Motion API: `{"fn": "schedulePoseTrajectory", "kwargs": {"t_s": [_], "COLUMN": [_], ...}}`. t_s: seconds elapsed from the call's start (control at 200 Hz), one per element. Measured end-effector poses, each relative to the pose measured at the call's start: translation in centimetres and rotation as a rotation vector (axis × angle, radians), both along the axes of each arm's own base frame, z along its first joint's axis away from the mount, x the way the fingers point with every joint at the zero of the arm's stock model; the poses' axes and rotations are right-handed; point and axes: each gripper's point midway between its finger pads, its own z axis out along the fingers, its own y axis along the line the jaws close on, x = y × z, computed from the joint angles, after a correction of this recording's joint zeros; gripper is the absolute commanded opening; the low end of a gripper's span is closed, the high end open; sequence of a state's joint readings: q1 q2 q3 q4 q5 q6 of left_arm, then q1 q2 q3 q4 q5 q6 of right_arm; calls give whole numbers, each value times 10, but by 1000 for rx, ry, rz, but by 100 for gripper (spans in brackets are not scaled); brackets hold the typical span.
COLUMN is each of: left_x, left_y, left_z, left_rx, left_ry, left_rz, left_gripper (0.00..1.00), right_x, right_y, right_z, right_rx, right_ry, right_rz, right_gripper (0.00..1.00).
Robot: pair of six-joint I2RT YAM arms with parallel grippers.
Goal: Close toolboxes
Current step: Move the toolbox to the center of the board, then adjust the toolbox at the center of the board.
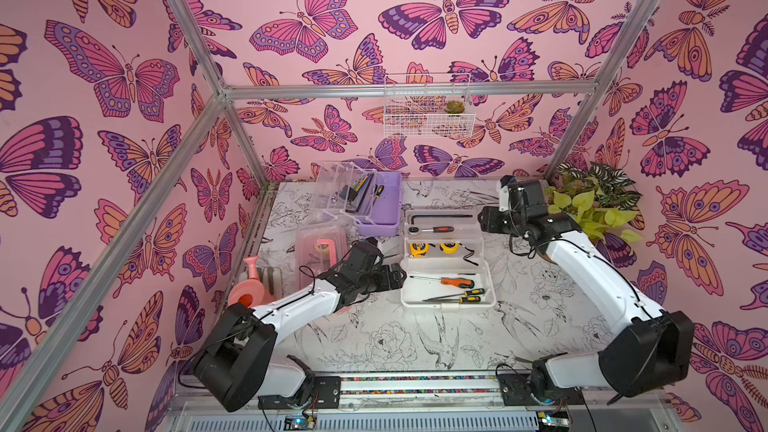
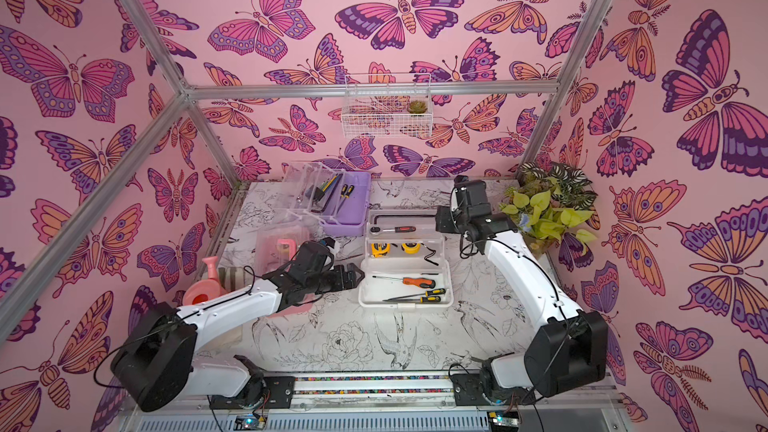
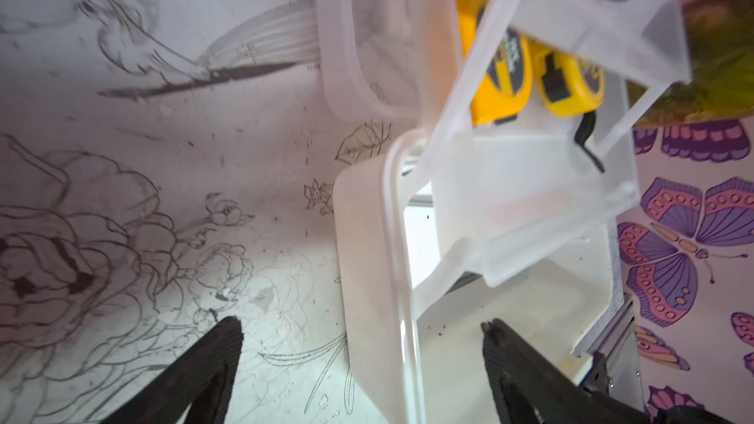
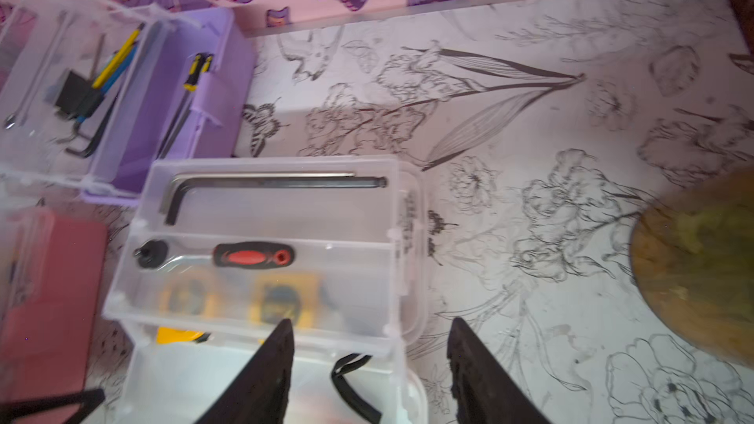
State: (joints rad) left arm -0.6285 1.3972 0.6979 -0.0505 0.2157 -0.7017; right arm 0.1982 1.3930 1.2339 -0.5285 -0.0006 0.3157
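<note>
At the left wall the pink toolbox [image 1: 318, 257] looks shut, lid down under its pink handle. The left forearm crosses above its near corner. Behind it the purple toolbox [image 1: 386, 201] stands open, its clear trays fanned toward the wall.

Next comes the left gripper [image 3: 362, 322]. Its fingers [image 3: 220, 356] are spread about as wide as they go, 1 on each side of the left end wall of the white toolbox [image 1: 486, 284], gripping nothing. That box sits mid-table and open, with clear trays stepped up and back above a base where screwdrivers lie flat. At its far right corner the right gripper [image 4: 371, 322] hovers over the tray end, fingers partly apart, with nothing held that I can see.

I judge the white box to be the 1 in hand, with 2 boxes left to shut. To do it well, the left side should steady the base so it cannot skid. The right should press the tray stack forward and down evenly, not from 1 corner only. The black strap [image 1: 468, 254] at the tape-measure tray's edge could get pinched in the seam.

As for room, the pink box crowds the left wrist, and the purple box's front corner sits near the white box's back left corner. The plant [image 1: 594, 205] stands just beside the right arm. The table [image 1: 374, 338] in front is open for pulling back.
</note>
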Motion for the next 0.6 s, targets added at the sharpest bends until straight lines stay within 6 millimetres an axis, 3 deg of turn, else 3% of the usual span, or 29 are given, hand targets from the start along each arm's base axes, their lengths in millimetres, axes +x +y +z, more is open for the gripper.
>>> {"fn": "schedulePoseTrajectory", "kwargs": {"t_s": [0.135,0.235,0.411,0.596], "left_x": [-12,-17,-26,-20], "left_y": [-6,-6,8,24], "left_z": [-11,-13,-24,-22], "left_rx": [38,62,150,238], "left_ry": [38,50,82,81], "left_rz": [-35,-52,-56,-19], "left_gripper": [93,91,90,91], "right_x": [5,10,18,25], "right_y": [-48,-64,-54,-36], "right_z": [-11,-22,-56,-90], "right_rx": [27,49,91,162], "right_ry": [22,47,136,234], "right_rz": [-142,-190,-151,-89], "right_gripper": [60,60,55,49]}}
